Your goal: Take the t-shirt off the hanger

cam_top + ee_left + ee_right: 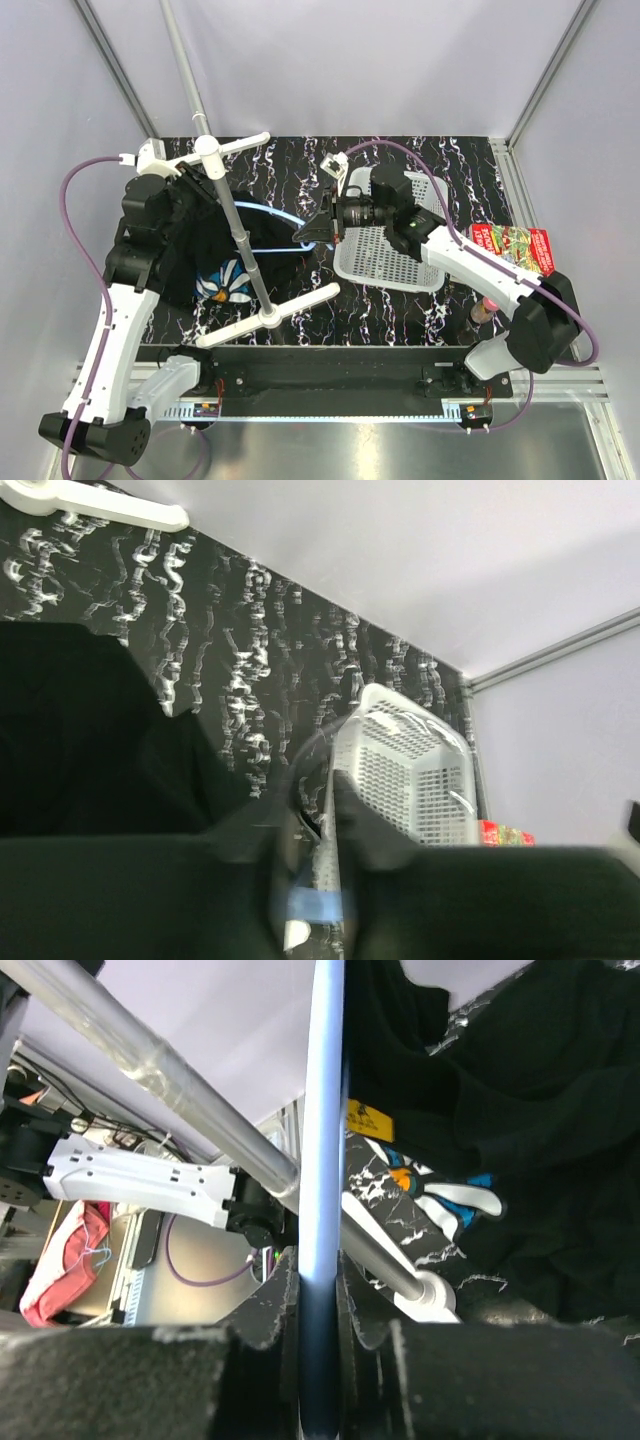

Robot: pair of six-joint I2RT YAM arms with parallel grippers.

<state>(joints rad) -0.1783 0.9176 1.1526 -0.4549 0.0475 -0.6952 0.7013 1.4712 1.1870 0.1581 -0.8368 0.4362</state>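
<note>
Right claw [320, 1295] clamped on hanger [325, 1110] bar; t-shirt [225, 278] bunched on counter [420, 160] — left claw [302, 825] grip unclear.

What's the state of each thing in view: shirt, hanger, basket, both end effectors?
Black cloth t-shirt with white flower print: crumpled in a heap, not hanging straight.
Thin light-blue curved hanger: mostly bare, clamped at one end, the other end runs into the t-shirt.
Right end effector: shut on the hanger.
Left end effector: at the t-shirt; view blurred, open or shut unclear.
White plastic mesh basket: upright.
</note>
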